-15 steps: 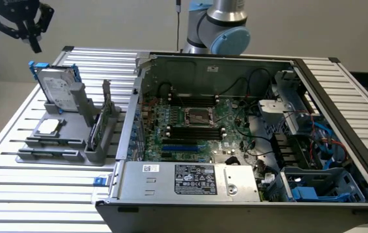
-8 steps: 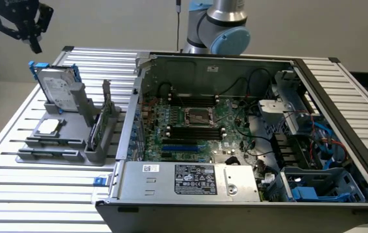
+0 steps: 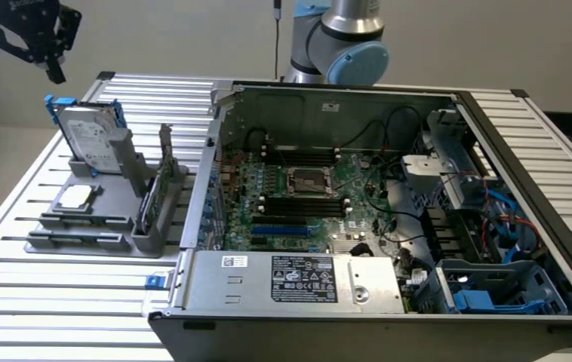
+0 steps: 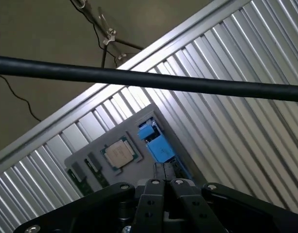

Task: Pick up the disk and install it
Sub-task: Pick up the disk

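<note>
wrist view: gripper (image 4: 164, 171) fingers together, empty, well apart from disk (image 4: 157, 144). exterior view: disk upright in grey holder (image 3: 84, 237) beside open computer case (image 3: 346, 102).

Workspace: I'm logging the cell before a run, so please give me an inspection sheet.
Surface: slatted metal table, carrying a grey holder and an open computer case.
Job's things: disk upright in the holder, blue carrier around it.
Clutter: square chip flat on the holder; green circuit card upright in its slot.
Grippers: gripper above the disk, apart from it, shut, holding nothing.
Cables: black cable crossing the wrist view; wires inside the case.
Surroundings: arm base beyond the case.
</note>
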### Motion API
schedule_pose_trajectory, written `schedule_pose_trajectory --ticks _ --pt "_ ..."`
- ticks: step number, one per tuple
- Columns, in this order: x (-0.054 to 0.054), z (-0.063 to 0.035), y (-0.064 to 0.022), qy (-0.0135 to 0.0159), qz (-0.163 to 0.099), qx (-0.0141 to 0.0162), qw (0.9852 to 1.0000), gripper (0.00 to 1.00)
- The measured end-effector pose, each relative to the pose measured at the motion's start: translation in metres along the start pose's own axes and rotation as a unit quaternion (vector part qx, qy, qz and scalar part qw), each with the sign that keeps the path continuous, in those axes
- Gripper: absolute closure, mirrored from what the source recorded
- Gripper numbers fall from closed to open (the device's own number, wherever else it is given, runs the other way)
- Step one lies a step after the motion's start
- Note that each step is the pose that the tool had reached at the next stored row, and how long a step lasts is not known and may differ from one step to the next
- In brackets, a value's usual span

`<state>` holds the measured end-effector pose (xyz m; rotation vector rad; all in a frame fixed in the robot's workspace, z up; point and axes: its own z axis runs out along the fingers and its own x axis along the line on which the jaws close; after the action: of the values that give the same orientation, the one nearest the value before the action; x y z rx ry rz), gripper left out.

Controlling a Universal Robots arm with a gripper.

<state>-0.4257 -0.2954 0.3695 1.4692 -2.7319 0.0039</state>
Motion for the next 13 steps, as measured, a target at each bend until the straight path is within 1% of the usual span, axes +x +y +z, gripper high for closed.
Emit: schedule_pose_trajectory --ticks 4,7,10,13 --pt "0.0 0.0005 0.0001 0.0004 -0.026 0.001 0.9997 0.89" --pt "0.0001 0.0008 0.0001 0.0008 -0.046 0.0017 0.999 0.89" --pt "0.0001 0.0012 0.0002 0.0011 -0.065 0.0023 0.9979 0.89" --pt "0.0001 0.0016 0.0002 0.0014 -0.084 0.003 0.9965 0.89"
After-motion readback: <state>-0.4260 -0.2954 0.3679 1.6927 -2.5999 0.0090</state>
